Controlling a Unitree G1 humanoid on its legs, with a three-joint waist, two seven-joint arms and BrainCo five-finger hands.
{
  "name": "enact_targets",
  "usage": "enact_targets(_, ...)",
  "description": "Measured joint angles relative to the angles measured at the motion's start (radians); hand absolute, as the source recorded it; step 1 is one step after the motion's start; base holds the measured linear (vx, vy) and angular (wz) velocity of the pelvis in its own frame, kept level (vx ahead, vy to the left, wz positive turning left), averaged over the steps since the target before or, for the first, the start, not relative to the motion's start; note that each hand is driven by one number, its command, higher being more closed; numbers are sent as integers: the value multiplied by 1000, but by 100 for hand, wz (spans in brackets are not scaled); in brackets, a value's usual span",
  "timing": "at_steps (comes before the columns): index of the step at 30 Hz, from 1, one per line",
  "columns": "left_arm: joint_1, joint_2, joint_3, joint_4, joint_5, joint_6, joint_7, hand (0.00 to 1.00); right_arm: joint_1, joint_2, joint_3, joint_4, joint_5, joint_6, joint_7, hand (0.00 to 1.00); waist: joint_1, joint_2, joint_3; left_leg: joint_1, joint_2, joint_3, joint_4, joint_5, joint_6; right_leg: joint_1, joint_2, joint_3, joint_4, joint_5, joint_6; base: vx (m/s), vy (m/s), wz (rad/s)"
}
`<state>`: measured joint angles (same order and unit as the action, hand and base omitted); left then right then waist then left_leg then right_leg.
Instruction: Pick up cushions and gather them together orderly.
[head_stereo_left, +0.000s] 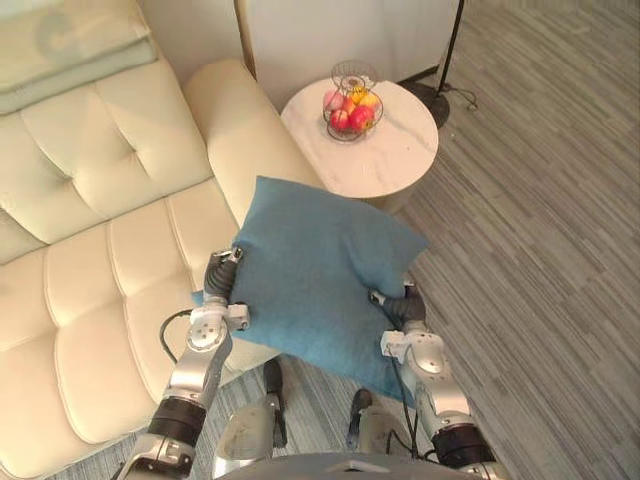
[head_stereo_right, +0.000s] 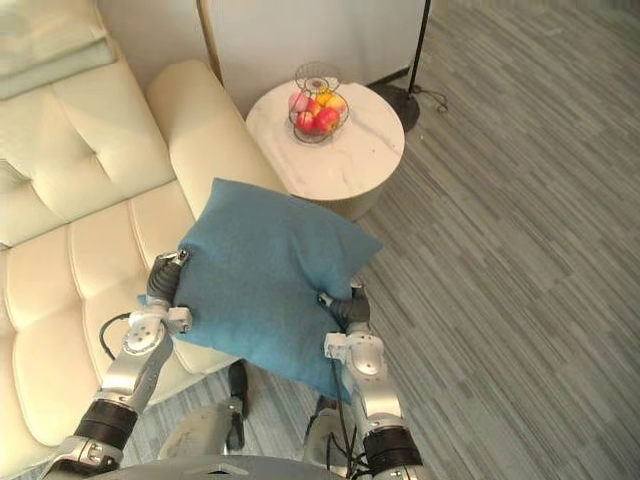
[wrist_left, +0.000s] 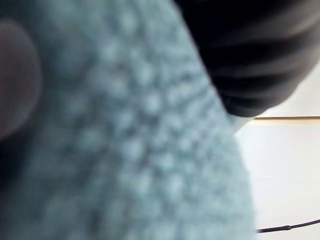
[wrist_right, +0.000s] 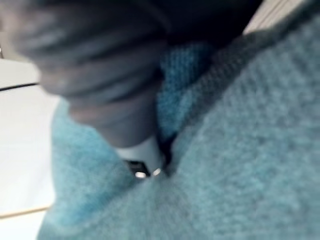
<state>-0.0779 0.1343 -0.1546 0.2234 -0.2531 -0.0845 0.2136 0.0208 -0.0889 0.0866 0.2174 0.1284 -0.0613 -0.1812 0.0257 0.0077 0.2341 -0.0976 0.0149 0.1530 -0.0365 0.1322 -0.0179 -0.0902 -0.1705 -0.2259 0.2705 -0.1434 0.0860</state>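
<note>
I hold a blue cushion (head_stereo_left: 315, 270) up in front of me between both hands, over the front edge of the cream sofa (head_stereo_left: 100, 200). My left hand (head_stereo_left: 221, 278) grips the cushion's left edge, and a dark fingertip (wrist_left: 15, 80) presses into the fabric in the left wrist view. My right hand (head_stereo_left: 400, 305) grips the right edge with its thumb on top. In the right wrist view the blue fabric (wrist_right: 240, 150) is bunched against the fingers. The cushion hangs tilted, one corner pointing toward the round table.
A round white side table (head_stereo_left: 400, 150) stands beyond the sofa arm and carries a wire fruit basket (head_stereo_left: 351, 103). A floor lamp base (head_stereo_left: 435, 95) sits behind it. A padded headrest tops the sofa back. Grey striped carpet (head_stereo_left: 540, 250) spreads to the right.
</note>
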Motion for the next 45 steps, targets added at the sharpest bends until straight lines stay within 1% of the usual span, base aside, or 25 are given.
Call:
enact_targets(6, 133, -26, 7, -97, -29, 6, -22, 100, 93, 0, 18, -95, 0, 3, 27, 100, -2, 28, -51, 15, -1, -66, -39, 40, -2, 44, 9, -58, -12, 1, -1, -4, -15, 28)
enact_targets(10, 177, -43, 32, -222, -60, 6, -21, 100, 89, -2, 27, -216, 0, 3, 27, 100, -3, 35, -56, -39, -26, -148, -20, 57, -21, -10, -30, -117, 128, -69, -8, -70, -32, 69)
enact_targets(12, 187, -58, 40, -266, -63, -1, -16, 100, 77, -3, 25, -248, 0, 2, 26, 100, -9, 46, -68, -80, -20, -99, -8, -45, -24, -16, -44, -151, 123, -65, -16, -114, -28, 91)
enact_targets(13, 187, -65, 43, -268, -69, -6, -14, 100, 64, -2, 22, -246, 0, 1, 25, 100, -8, 35, -78, -99, -18, -38, 19, -103, -9, -18, -75, -178, 100, -53, -16, -81, 23, 73)
enact_targets(14, 187, -66, 47, -267, -79, -15, -8, 100, 40, -2, 20, -245, 0, 0, 22, 100, -5, 29, -78, -121, -5, 48, 108, -128, 43, -18, -108, -196, 94, -39, -17, -75, 22, 55)
enact_targets(15, 187, -72, 52, -266, -90, -15, -3, 100, 24, -2, 19, -246, 0, 0, 20, 100, -6, 34, -82, -130, 20, 107, 195, -131, 44, -13, -123, -208, 86, -27, -16, -75, 31, 52)
enact_targets(17, 182, -95, 56, -252, -99, -21, 1, 100, 11, -9, 13, -246, 0, -1, 17, 100, -29, 71, -114, -122, 139, 189, 338, -172, 17, 18, -122, -264, 36, 16, -3, -47, 131, 60)
enact_targets(18, 178, -100, 53, -247, -99, -25, 1, 100, 10, -11, 8, -246, 0, -3, 15, 100, -36, 85, -123, -109, 168, 201, 347, -172, 13, 27, -118, -281, 26, 31, 7, 4, 233, 50)
enact_targets(19, 169, -104, 46, -245, -99, -35, 1, 100, -1, -17, 6, -246, 0, -4, 5, 100, -39, 105, -136, -90, 191, 190, 303, -176, -47, 25, -110, -288, 7, 57, 20, 3, 214, 33)
enact_targets(20, 160, -104, 43, -244, -99, -38, 1, 100, -8, -18, 5, -243, 0, -4, 1, 100, -39, 113, -142, -89, 181, 179, 284, -183, -65, 26, -109, -289, -7, 74, 27, -11, 340, 49)
enact_targets(21, 127, -92, 37, -221, -100, -41, 2, 100, -24, -1, -12, -239, 0, -3, -4, 100, -40, 87, -145, -97, 143, 159, 262, -161, -42, 44, -119, -306, -69, 152, 25, -37, 363, 58)
enact_targets(24, 137, -53, 37, -199, -108, -41, 4, 100, -28, 49, -17, -239, -4, -3, -4, 100, -33, 10, -159, -89, 76, 127, 277, -172, -7, 88, -176, -308, -73, 185, 30, -33, 323, 57)
enact_targets(26, 147, -50, 41, -199, -107, -42, 4, 100, -31, 58, -12, -239, -9, -3, -3, 100, -21, 1, -157, -88, 59, 122, 298, -185, 13, 74, -208, -301, -11, 188, 26, -67, 208, 22)
enact_targets(29, 174, -50, 55, -205, -107, -44, 4, 100, -32, 63, 6, -232, -9, -3, -2, 100, 3, 1, -154, -81, 39, 123, 294, -211, 37, 6, -246, -238, 126, 218, -47, -130, 151, 1)
enact_targets(30, 187, -49, 63, -209, -107, -44, 4, 100, -32, 64, 16, -225, -10, -3, -2, 100, 0, 0, -149, -78, 41, 117, 290, -211, 40, -17, -232, -189, 167, 204, -79, -94, 59, 25)
enact_targets(31, 199, -49, 73, -210, -107, -44, 4, 100, -32, 64, 30, -215, -10, -3, -1, 100, -13, 0, -138, -68, 44, 85, 259, -198, 59, -26, -141, -90, 189, 75, -66, -136, 43, 49)
enact_targets(32, 199, -49, 74, -210, -107, -44, 4, 100, -34, 64, 30, -206, -9, -4, 0, 100, -23, -7, -135, -64, 44, 64, 221, -183, 63, -27, -52, -42, 170, 19, -54, -121, -32, 64)
enact_targets(34, 199, -47, 74, -210, -107, -44, 4, 100, -38, 63, 30, -201, -9, -4, 0, 100, -29, -24, -134, -61, 29, 62, 146, -140, 60, -36, 71, -22, 71, -11, -56, -85, -93, 49)
enact_targets(35, 199, -45, 75, -211, -107, -44, 4, 100, -47, 62, 30, -201, -9, -5, 1, 100, -29, -49, -134, -62, 8, 60, 117, -117, 52, -37, 114, -3, -6, 5, -89, -57, -92, 54)
enact_targets(36, 204, -61, 69, -212, -107, -41, 4, 100, -55, 44, 27, -199, -9, -6, 1, 100, -50, -27, -124, -64, -3, 28, 76, -108, 46, -27, 125, -4, -53, 27, -89, -18, -22, 41)
enact_targets(38, 207, -61, 70, -221, -107, -42, 4, 100, -58, 39, 28, -199, -9, -9, 2, 100, -48, -28, -121, -98, -17, 31, 153, -100, 53, -50, 115, -10, -93, 73, -96, 63, 13, 15)
enact_targets(40, 207, -62, 58, -223, -106, -34, 3, 100, -14, 42, 25, -204, -8, -9, 2, 100, -58, -19, -109, -42, -29, -29, 101, -96, 28, -52, 116, -10, -23, 38, -105, 115, -18, 35)
enact_targets(42, 231, -71, 25, -246, -107, -31, -2, 100, 70, 41, 9, -268, -8, -8, 2, 100, -59, -14, -106, -61, -36, -45, 170, -158, 27, -40, 91, -43, 23, -5, -92, 55, -4, 56)
enact_targets(43, 262, -90, 23, -288, -109, -31, -9, 100, 128, 41, 9, -349, -7, -8, 2, 100, -59, 3, -98, -102, -2, 0, 281, -227, 23, -23, 88, -69, 34, -20, -93, 50, 5, 36)
enact_targets(45, 317, -106, 24, -354, -112, -31, -30, 100, 199, 41, 13, -467, -6, -8, 3, 100, -41, 29, -91, -170, 82, 98, 534, -276, 25, -6, 102, -72, 82, -68, -94, 80, 26, 14)
